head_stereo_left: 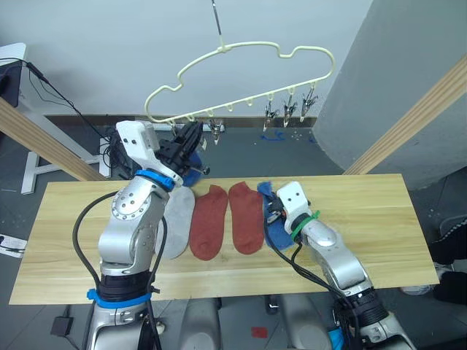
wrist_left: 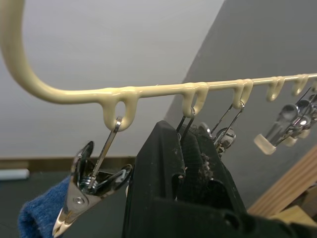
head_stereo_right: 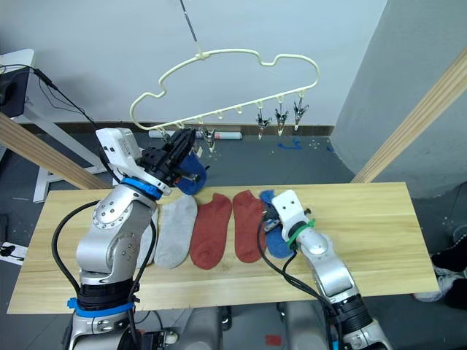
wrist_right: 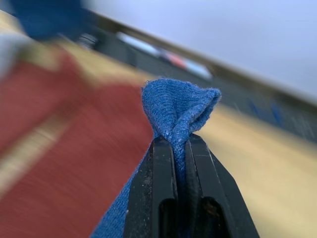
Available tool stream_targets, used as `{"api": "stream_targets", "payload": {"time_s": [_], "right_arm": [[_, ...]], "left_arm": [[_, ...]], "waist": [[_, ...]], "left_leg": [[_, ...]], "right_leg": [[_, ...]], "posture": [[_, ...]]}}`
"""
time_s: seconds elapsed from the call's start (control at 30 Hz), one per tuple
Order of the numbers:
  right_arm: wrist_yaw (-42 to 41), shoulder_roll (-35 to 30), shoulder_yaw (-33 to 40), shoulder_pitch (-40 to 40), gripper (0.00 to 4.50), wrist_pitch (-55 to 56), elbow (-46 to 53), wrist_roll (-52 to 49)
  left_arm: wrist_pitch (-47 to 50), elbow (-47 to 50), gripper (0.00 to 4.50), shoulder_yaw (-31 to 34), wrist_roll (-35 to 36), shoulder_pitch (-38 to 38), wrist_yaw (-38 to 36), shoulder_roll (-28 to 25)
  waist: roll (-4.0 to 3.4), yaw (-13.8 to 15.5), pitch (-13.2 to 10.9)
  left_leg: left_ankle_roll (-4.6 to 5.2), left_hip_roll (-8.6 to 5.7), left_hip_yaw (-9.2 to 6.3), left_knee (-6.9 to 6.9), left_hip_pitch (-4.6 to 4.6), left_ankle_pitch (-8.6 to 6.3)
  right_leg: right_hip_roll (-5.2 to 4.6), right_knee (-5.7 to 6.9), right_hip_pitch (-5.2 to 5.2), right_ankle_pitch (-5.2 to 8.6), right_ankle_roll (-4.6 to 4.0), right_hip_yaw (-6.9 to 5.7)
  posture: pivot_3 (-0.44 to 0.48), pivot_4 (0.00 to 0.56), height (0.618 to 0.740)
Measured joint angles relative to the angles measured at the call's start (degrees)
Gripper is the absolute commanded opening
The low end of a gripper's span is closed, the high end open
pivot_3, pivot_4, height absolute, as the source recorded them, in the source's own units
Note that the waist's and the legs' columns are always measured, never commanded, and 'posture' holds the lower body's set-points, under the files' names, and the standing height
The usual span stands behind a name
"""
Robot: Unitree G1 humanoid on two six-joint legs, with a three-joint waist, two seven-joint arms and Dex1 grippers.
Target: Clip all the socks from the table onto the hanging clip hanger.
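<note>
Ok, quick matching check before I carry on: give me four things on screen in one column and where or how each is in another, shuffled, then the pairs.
Things:
1. right gripper
2. rust red socks
3. light grey sock
4. clip hanger

States:
A. hangs above the far edge of the table
B. jaws shut on a blue sock
C. flat on the table, just left of the red ones
D. a pair flat, side by side, mid-table

Pairs: 1-B, 2-D, 3-C, 4-A
</note>
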State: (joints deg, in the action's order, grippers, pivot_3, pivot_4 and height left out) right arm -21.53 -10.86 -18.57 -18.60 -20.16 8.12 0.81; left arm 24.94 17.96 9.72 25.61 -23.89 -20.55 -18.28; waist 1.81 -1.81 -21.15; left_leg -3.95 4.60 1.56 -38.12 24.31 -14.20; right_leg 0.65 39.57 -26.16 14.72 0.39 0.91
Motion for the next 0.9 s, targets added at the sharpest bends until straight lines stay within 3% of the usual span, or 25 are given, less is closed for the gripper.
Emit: {"api": "stream_targets", "payload": {"time_s": [0.17, 0.33, 0.57, 0.9], "right_arm": [[-11.11, -1.74, -4.90, -11.72, 0.05, 1.77, 0.13, -0.28], [-14.46, 0.02, -6.25, -18.31, 0.05, 4.51, -5.28, 0.25], [-14.38, 2.43, -6.19, -21.39, 0.05, 8.18, -11.13, 1.50], [-13.13, 3.59, -5.05, -22.75, 0.05, 10.96, -11.92, 2.61]], "left_arm": [[7.07, 0.74, 0.00, 2.29, 7.21, -1.29, -1.93, -3.13], [10.42, 1.88, 0.00, 2.55, 10.74, -1.53, -2.79, -4.57], [11.40, 2.02, 0.00, 2.51, 12.26, -1.55, -2.69, -5.28], [11.36, 2.44, 0.00, 2.14, 12.12, -1.15, -2.60, -5.55]], "waist": [[0.04, 0.11, -0.07], [0.05, 0.32, -0.07], [0.05, 0.34, -0.08], [0.05, 0.35, -0.08]], "left_leg": [[0.00, 0.00, 0.00, -0.01, 0.00, 0.00], [-0.07, -0.01, -0.03, 0.03, 0.06, 0.04], [-0.08, -0.05, -0.02, 0.04, 0.10, 0.04], [-0.09, -0.03, -0.03, 0.04, 0.10, 0.05]], "right_leg": [[0.00, -0.02, 0.00, 0.00, 0.00, -0.02], [-0.06, -0.12, 0.00, -0.07, -0.12, -0.06], [-0.16, -0.15, -0.01, -0.15, -0.26, -0.08], [-0.16, -0.12, -0.01, -0.13, -0.23, -0.08]], "posture": [[-0.008, 0.394, 0.701], [-0.006, 0.390, 0.701], [-0.001, 0.388, 0.701], [-0.001, 0.391, 0.701]]}}
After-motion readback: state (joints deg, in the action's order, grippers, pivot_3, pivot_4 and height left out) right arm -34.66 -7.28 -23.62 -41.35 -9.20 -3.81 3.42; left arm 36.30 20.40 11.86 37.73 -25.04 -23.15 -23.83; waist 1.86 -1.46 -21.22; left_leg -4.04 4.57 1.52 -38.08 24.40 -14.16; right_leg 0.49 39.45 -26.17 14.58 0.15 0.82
